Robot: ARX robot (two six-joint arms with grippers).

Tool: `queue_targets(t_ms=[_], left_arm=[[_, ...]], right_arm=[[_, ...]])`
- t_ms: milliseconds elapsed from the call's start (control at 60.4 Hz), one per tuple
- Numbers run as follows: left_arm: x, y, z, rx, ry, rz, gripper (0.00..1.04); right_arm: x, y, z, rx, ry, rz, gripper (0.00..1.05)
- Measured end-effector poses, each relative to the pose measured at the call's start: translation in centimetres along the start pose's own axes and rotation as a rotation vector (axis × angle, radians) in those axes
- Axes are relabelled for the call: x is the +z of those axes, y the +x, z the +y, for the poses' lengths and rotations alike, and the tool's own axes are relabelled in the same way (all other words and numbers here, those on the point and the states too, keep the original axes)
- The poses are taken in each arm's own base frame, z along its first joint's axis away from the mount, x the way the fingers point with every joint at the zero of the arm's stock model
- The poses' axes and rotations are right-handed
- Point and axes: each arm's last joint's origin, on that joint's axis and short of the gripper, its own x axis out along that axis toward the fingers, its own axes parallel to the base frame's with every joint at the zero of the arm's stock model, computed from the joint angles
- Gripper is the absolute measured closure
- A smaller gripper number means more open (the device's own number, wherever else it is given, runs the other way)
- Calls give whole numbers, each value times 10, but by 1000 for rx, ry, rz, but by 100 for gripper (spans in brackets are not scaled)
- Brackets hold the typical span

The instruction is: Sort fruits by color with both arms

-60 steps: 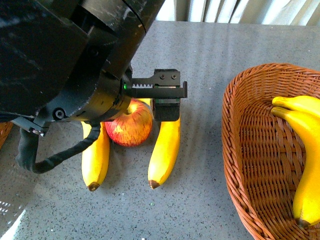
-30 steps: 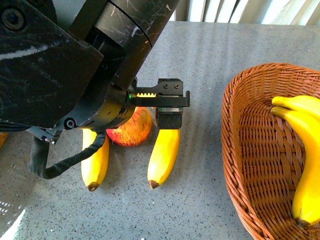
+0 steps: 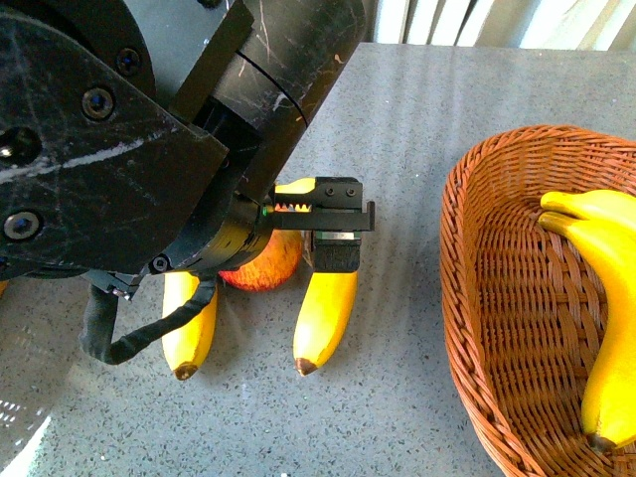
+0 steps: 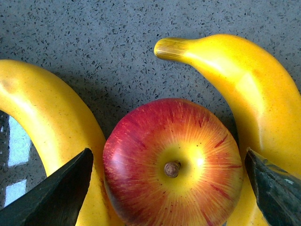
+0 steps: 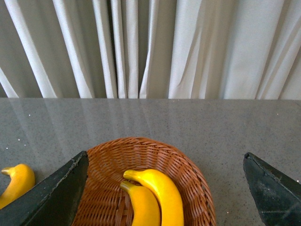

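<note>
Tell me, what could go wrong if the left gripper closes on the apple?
1. The open left gripper frames the apple, but its fingers hang over the two bananas lying tight beside it; they may pinch or push a banana.
2. The apple is round, so an off-centre squeeze might let it slip.

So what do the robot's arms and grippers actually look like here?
The left arm is a bulky black housing, scuffed with pale scratches, with round screws and a black sleeved cable looping below. A small green light glows beside its toothed rail. The left fingers and right fingers are dark wedges.
</note>
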Motion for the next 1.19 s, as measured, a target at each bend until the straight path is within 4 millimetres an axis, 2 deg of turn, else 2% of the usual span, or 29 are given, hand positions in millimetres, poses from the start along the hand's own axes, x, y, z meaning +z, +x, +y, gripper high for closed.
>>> queue_targets(t_ms=[248,397,497,712,861,993,1192], left_arm=[[1,4,-2,0,0,-1,10],[1,4,-2,2,1,0,29],[1,4,-2,5,1,0,34],[2,0,-2,6,-5,-5,35],[13,-22,3,5,-38,-61,35],[27,-46,18,29,-97,-138,35],[40,-71,71,149,-215,-214,36]], right_arm=[[0,0,0,0,0,0,9],[0,0,0,0,0,0,9],[0,0,0,0,0,0,9],[0,0,0,0,0,0,9],[0,0,0,0,0,0,9],[0,0,0,-2,0,0,9],[0,0,0,-1,0,0,9]])
